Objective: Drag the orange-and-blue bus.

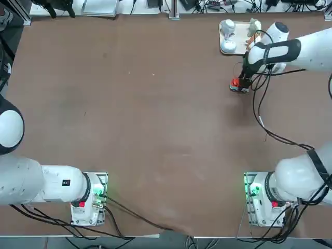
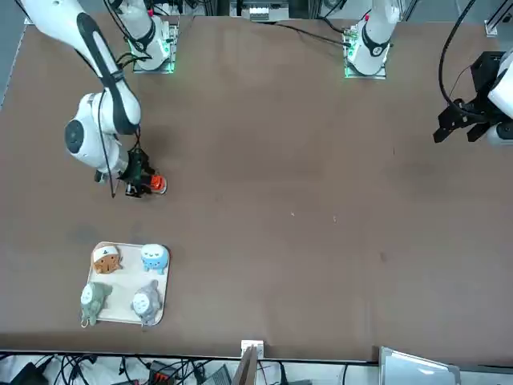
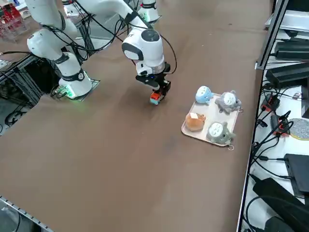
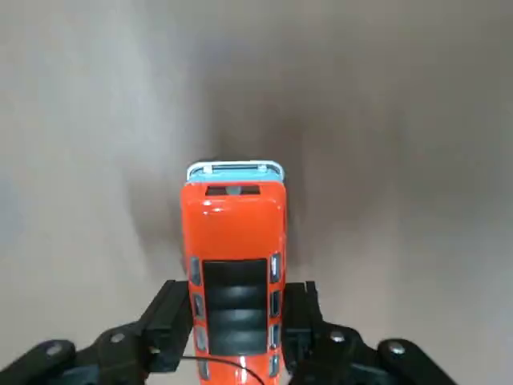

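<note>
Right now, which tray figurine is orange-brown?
The orange-brown one diagonally opposite the grey one; neighbours: light-blue one, greenish one. Off the tray, the right pincer grips the bus.

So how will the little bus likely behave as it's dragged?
The bus looks like hard, glossy plastic, so it should stay stiff. Squeezed along both sides by the right gripper, it probably won't tip, though its smooth sides might slip a little.
</note>
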`<state>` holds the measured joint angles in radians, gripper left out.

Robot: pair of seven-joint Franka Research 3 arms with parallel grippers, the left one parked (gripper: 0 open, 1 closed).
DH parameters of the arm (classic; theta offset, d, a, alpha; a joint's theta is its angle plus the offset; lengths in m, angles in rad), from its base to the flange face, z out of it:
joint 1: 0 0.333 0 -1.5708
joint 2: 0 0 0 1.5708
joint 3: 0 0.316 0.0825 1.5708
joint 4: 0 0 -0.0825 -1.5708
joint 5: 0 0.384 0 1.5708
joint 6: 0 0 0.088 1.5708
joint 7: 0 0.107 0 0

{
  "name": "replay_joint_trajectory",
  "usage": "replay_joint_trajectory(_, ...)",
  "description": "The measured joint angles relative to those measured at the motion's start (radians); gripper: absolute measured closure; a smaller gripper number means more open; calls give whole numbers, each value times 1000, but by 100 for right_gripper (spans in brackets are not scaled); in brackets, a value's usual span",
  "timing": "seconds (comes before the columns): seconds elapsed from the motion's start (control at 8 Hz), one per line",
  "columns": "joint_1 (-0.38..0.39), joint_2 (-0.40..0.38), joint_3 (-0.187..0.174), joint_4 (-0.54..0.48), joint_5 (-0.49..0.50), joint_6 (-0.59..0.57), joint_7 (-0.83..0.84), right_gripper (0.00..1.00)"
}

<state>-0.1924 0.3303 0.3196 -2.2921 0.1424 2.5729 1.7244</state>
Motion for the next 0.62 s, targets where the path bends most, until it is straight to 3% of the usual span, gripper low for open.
replay_joint_trajectory(0.62, 168, 23, 8, 6, 0, 103, 130, 40)
